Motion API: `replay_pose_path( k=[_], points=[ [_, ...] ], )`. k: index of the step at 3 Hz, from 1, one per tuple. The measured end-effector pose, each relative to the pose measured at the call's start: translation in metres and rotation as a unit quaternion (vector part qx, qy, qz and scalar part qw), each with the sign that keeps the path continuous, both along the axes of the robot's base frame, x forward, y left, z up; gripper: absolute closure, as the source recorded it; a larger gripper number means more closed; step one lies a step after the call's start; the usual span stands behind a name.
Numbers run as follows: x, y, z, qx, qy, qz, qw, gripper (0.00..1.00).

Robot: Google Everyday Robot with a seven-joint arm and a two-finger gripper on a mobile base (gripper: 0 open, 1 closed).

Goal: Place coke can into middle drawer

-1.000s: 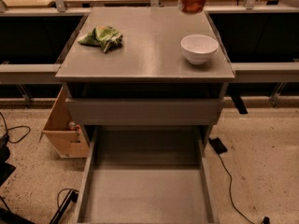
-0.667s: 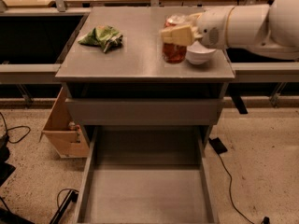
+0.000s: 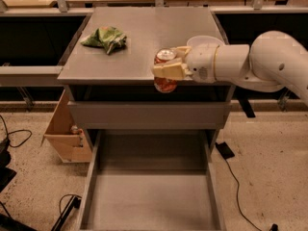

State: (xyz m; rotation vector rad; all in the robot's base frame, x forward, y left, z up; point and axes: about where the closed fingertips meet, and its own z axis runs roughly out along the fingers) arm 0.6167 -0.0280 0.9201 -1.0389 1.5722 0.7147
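My gripper (image 3: 168, 67) is shut on the coke can (image 3: 165, 83), a red-orange can with a silver top, held upright in the air at the front edge of the cabinet top. The white arm reaches in from the right. The middle drawer (image 3: 149, 201) is pulled wide open below, with a flat grey floor and thin side walls. The can hangs above the drawer's back part, well above its floor.
A green snack bag (image 3: 106, 37) lies on the grey cabinet top (image 3: 139, 32) at the left. A white bowl (image 3: 204, 41) sits behind my wrist, partly hidden. A closed drawer front (image 3: 149, 114) is above the open drawer. A cardboard box (image 3: 67, 129) stands left of the cabinet. Cables lie on the floor.
My arm has carried the can from the far right of the cabinet top forward and down to its front edge, over the open drawer.
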Motion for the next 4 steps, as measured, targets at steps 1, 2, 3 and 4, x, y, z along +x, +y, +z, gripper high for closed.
replay_pose_path(
  k=[1,2,3,4],
  points=[
    [-0.002,0.009,-0.002,-0.007,-0.028,0.017,0.9994,1.0],
    [-0.002,0.009,-0.002,-0.007,-0.028,0.017,0.9994,1.0],
    [-0.007,0.016,-0.018,0.008,-0.027,0.021,0.9994,1.0],
    [-0.033,0.03,-0.054,0.014,-0.027,0.029,0.9991,1.0]
  ],
)
